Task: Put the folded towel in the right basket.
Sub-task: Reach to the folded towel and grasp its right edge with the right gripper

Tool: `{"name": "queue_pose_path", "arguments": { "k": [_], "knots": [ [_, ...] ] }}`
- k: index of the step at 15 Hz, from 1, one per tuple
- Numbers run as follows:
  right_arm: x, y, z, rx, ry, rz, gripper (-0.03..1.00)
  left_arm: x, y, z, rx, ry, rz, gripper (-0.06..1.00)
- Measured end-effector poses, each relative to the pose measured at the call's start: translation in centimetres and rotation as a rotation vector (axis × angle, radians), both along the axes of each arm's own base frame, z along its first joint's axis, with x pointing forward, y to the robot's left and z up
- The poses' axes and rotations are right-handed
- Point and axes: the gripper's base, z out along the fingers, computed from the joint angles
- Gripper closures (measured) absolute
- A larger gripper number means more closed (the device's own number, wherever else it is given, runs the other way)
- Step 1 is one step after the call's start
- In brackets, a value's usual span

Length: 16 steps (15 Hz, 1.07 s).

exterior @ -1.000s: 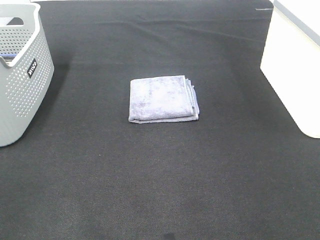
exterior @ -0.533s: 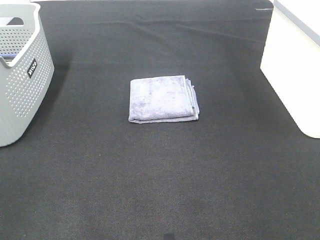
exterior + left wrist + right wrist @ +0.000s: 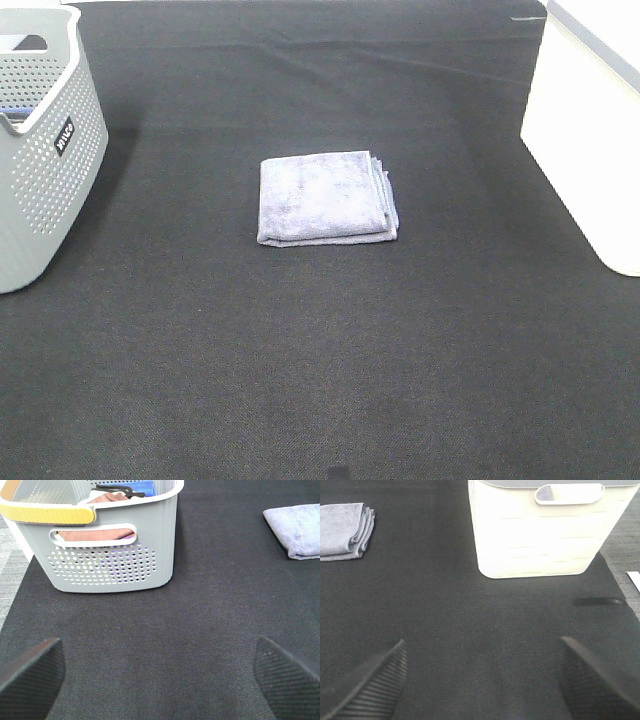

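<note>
Our left hand (image 3: 159, 680) hangs spread wide and empty over the black bench (image 3: 300, 360), and our right hand (image 3: 481, 682) is just as wide, holding nothing. We see the folded towel (image 3: 325, 197) lying flat mid-bench, well apart from the white right basket (image 3: 590, 130) and the grey left basket (image 3: 45, 170).

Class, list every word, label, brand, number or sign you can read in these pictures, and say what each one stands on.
Small black label with white letters, on the side of the grey perforated plastic basket: printed sideways, too small to read with certainty.
No other text shows: none on the white plastic basket, the folded lilac-grey towel or the black fabric mat.
</note>
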Motion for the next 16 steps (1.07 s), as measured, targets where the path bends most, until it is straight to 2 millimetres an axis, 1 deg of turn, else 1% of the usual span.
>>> {"name": "queue_pose_path", "arguments": {
  "k": [16],
  "knots": [
    [0.0,0.0,0.0,0.0,0.0,0.0,0.2,0.0,0.0,0.0,0.0,0.0,0.0,-0.03]
  ]
}}
